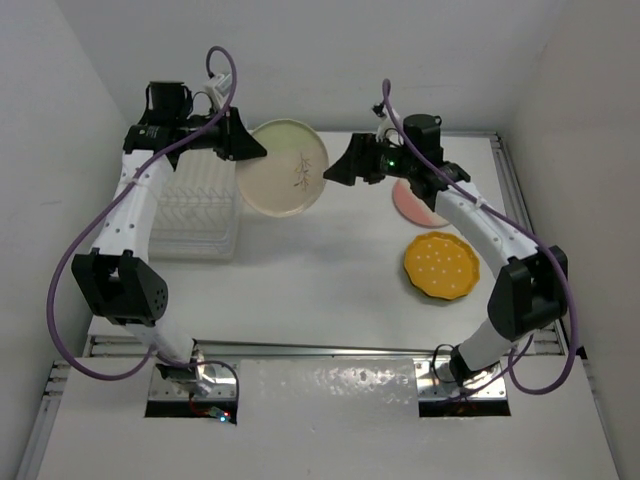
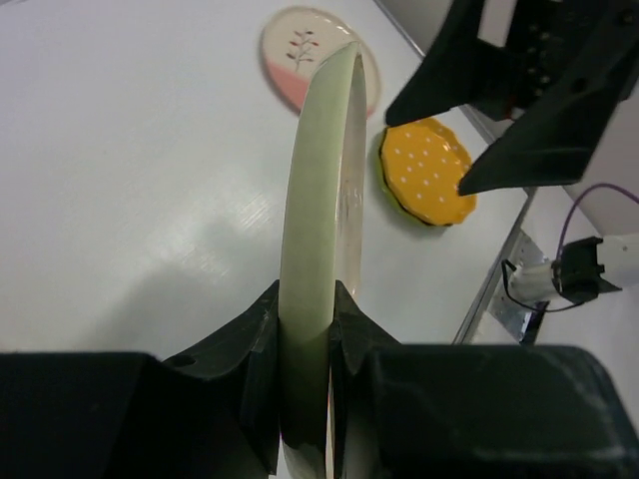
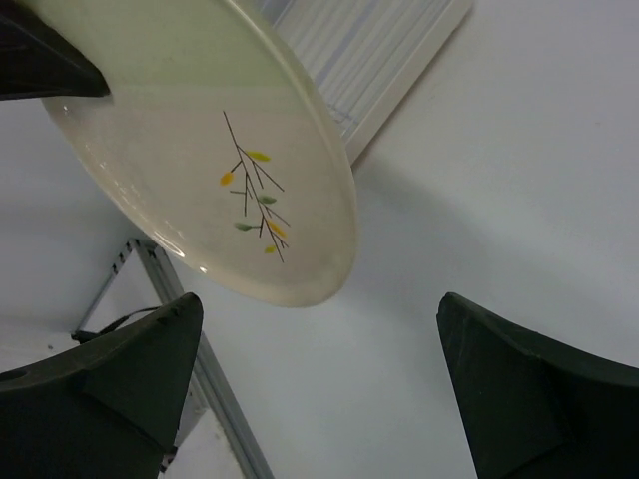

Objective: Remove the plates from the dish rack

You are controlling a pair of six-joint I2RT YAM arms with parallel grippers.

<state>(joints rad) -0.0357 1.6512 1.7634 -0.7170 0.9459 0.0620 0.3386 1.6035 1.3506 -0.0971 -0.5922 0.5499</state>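
My left gripper point(image 1: 250, 150) is shut on the rim of the cream plate point(image 1: 285, 167) and holds it in the air just right of the dish rack point(image 1: 195, 215). In the left wrist view the cream plate point(image 2: 319, 200) stands edge-on between the jaws of my left gripper point(image 2: 305, 309). My right gripper point(image 1: 335, 170) is open and empty, close to the plate's right edge. In the right wrist view the cream plate point(image 3: 200, 150) hangs just beyond my right gripper point(image 3: 319, 369). The white-and-pink plate point(image 1: 415, 205) lies on the table, partly under the right arm. The orange plate point(image 1: 441, 266) lies on a green rim point(image 2: 383, 180).
The dish rack's ribs point(image 3: 369, 60) show no plates in them. A metal rail point(image 1: 515, 190) runs along the table's right edge and another point(image 1: 320, 350) along the front. Walls close in at the left and back.
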